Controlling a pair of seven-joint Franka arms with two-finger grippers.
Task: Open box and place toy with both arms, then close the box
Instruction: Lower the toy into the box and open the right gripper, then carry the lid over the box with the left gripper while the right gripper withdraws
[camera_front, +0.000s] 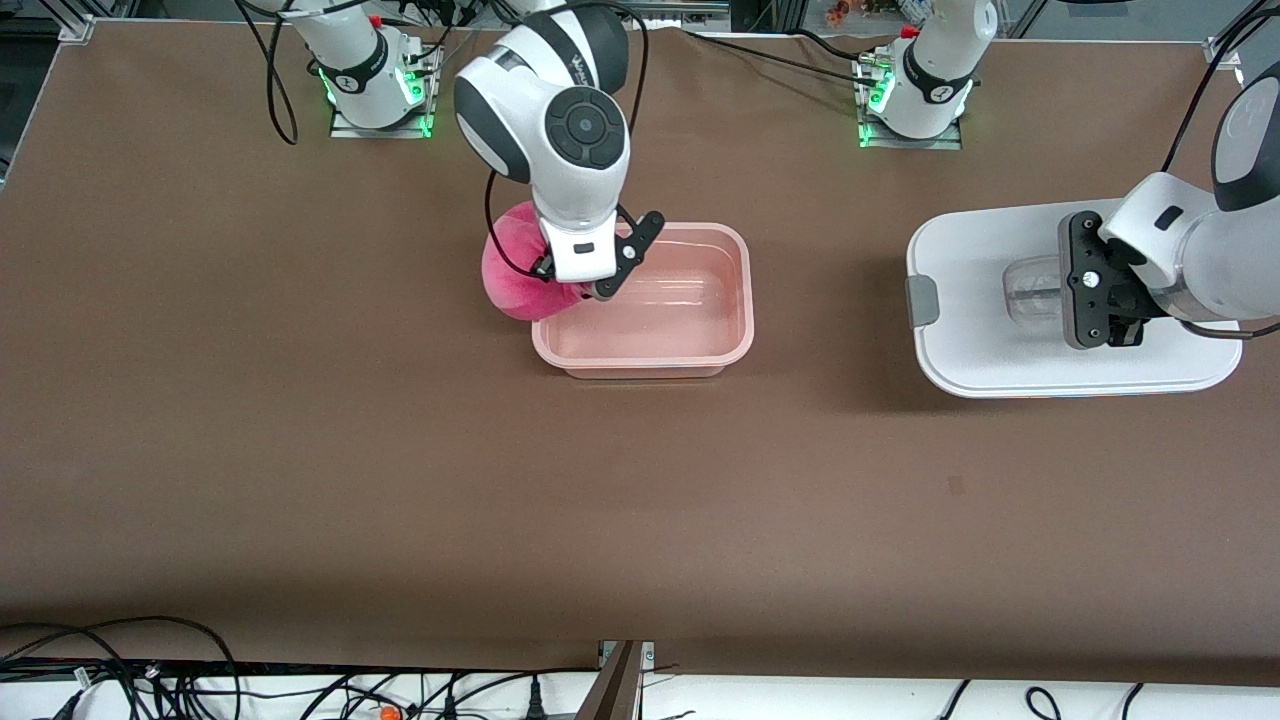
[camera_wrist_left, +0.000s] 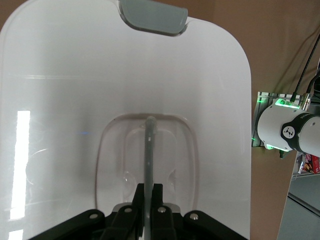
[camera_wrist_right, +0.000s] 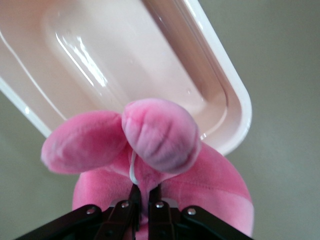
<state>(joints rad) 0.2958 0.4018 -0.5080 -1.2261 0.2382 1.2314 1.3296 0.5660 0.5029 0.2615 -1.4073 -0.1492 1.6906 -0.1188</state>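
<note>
At upper centre of the front view, the right gripper (camera_front: 572, 285) pinches the toy (camera_front: 512, 272) tight over the box (camera_front: 742, 300) rim's end; the open cavity lies toward the left arm. The left gripper (camera_front: 1100, 300), mid-right, clamps the lid (camera_front: 960, 350) handle.
</note>
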